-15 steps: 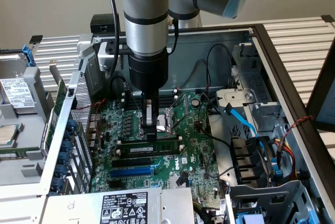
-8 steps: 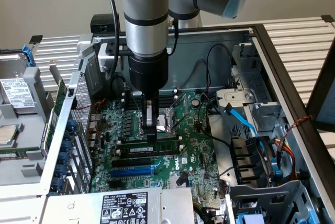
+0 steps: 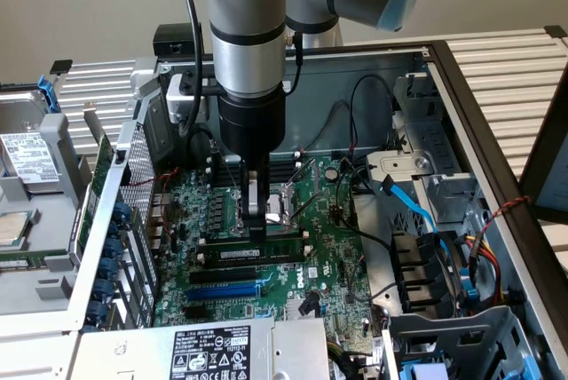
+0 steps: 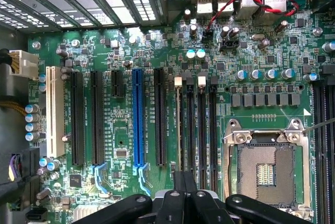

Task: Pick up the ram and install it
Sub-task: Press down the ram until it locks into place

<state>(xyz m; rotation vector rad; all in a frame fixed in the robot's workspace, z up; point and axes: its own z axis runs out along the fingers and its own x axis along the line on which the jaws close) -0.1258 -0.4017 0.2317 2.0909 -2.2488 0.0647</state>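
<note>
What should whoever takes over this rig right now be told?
End effector: shut, tips down on the ram's top edge; whether it is gripping or pressing cannot be told.
Ram: upright on edge in a memory slot beside the CPU socket, on the motherboard.
Done: ram picked up and brought into the slot.
Left: full seating is not confirmed.
</note>
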